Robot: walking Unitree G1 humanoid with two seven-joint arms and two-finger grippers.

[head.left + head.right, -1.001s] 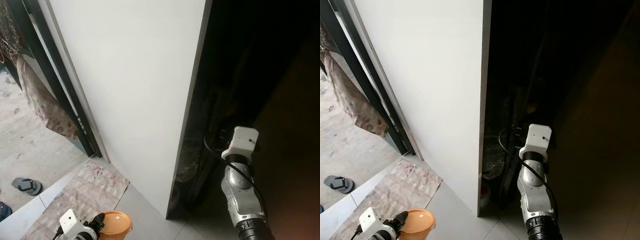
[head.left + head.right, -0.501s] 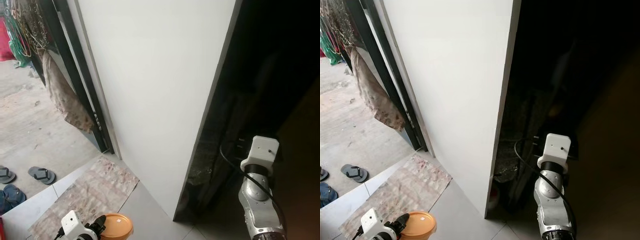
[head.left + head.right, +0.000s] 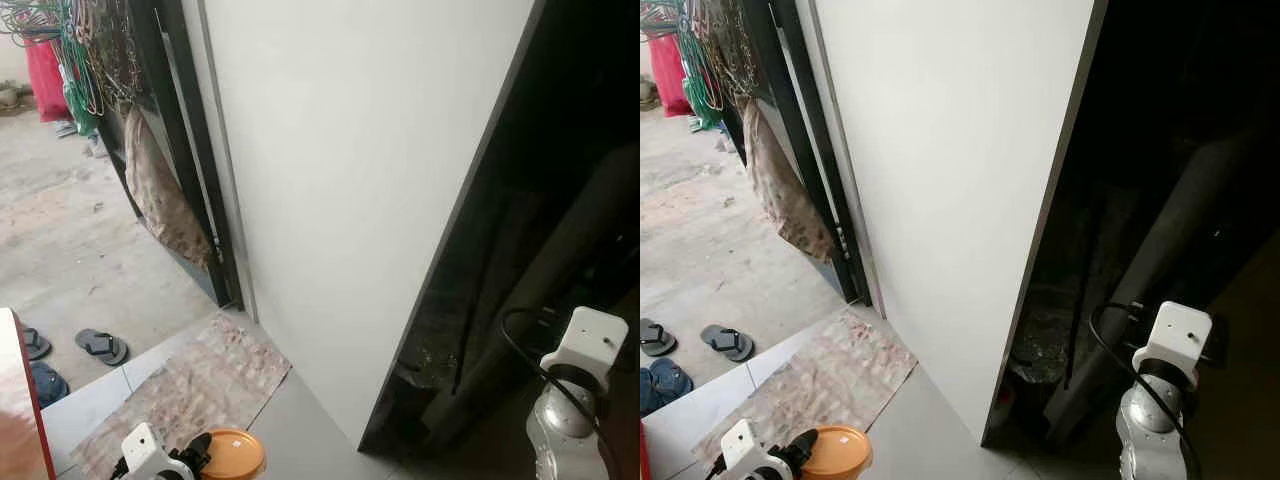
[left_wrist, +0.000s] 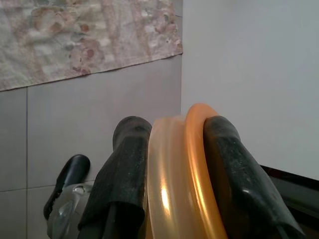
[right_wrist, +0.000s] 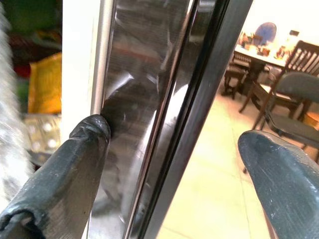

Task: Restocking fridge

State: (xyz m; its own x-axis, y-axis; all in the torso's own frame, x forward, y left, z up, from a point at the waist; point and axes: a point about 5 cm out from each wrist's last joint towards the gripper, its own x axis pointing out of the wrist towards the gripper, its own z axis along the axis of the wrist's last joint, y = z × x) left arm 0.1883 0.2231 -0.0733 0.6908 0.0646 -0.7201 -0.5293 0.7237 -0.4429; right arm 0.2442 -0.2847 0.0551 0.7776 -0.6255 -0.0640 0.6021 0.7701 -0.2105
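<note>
The fridge shows as a tall white panel (image 3: 340, 180) with a dark glossy edge (image 3: 470, 250) on its right. My left gripper (image 4: 177, 132) is low at the bottom left, shut on a translucent tub with an orange lid (image 4: 184, 174); the tub (image 3: 232, 455) hangs above the floor tiles. My right arm (image 3: 585, 345) reaches into the dark side of the fridge. There my right gripper (image 5: 179, 149) is open and straddles the dark door edge (image 5: 164, 99), with one of its fingers (image 5: 87, 144) touching it. Blurred yellow packs (image 5: 47, 84) show past the white rim.
A patterned mat (image 3: 190, 385) lies on the tiles beside the fridge. A black door frame (image 3: 190, 150) with a hanging cloth (image 3: 165, 205) opens to a concrete yard with slippers (image 3: 100, 347). A red edge (image 3: 20, 400) stands at the left. A table and chairs (image 5: 279, 59) stand beyond.
The camera has swung left, so the fridge and my right arm sit further right in the picture and more yard shows. The left gripper still holds the tub.
</note>
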